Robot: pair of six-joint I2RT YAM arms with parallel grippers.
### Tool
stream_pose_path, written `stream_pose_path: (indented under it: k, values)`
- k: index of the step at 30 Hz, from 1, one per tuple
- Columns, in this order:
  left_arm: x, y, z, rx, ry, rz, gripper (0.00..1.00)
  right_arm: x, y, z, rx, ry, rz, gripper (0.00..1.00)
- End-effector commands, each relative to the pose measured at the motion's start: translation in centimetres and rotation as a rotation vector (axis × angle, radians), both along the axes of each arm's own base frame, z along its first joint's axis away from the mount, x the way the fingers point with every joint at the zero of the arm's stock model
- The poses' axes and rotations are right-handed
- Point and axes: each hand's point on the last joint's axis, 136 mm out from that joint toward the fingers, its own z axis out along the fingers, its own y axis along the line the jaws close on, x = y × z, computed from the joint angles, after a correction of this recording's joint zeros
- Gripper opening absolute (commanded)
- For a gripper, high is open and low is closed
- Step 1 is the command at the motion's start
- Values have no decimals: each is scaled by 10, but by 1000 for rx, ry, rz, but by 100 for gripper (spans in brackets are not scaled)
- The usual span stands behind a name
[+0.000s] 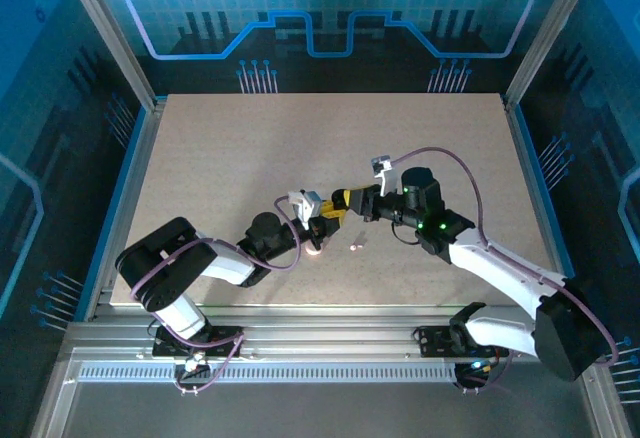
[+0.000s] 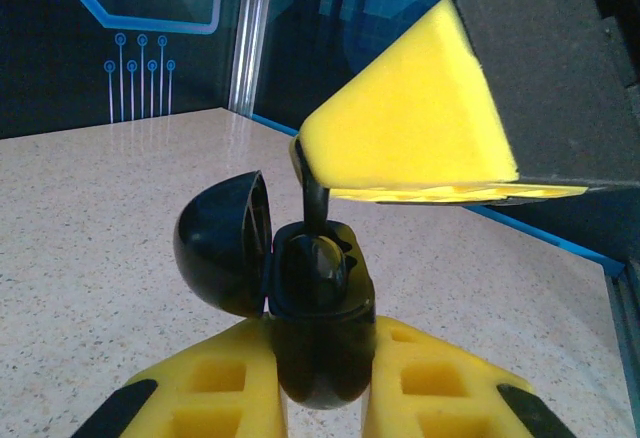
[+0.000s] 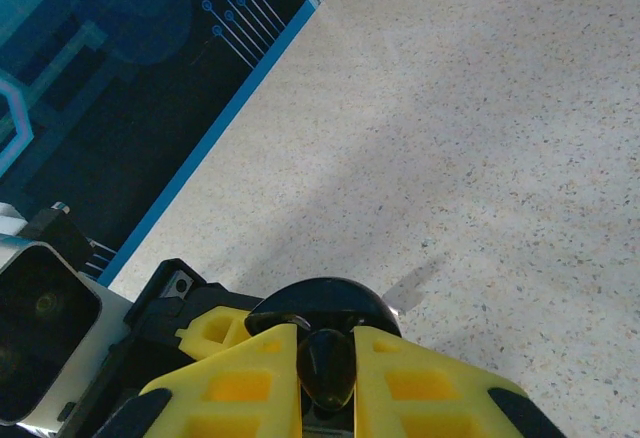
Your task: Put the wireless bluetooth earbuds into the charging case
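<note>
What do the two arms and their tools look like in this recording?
The left arm and right arm have white links and black joints, with a mauve cable looped along each. The right one shows green lights. The left tool and right tool have blocky yellow fingers with square pockets, and a white camera box behind.

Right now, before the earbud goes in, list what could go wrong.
1. The right gripper pinches the black earbud by its rounded head; it could twist or slip and miss its seat in the case.
2. The left gripper clamps the case's rounded body; pressure might tilt it or squeeze it out.
3. The open lid stands close beside; a sideways nudge could swing it shut.
</note>
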Motion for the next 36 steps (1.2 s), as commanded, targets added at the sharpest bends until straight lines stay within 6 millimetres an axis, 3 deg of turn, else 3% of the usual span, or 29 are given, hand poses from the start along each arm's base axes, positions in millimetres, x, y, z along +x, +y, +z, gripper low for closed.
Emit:
stream_pose_path:
  k: [1, 17, 36]
  values:
    - [2, 0, 33, -76, -74, 12, 7, -9, 1, -5, -14, 11, 21, 17]
    - [-1, -2, 43, -86, -98, -7, 7, -11, 1, -25, -38, 62, 24, 19]
    - [-3, -1, 46, -87, -113, -6, 7, -14, -2, -29, -39, 76, 25, 25]
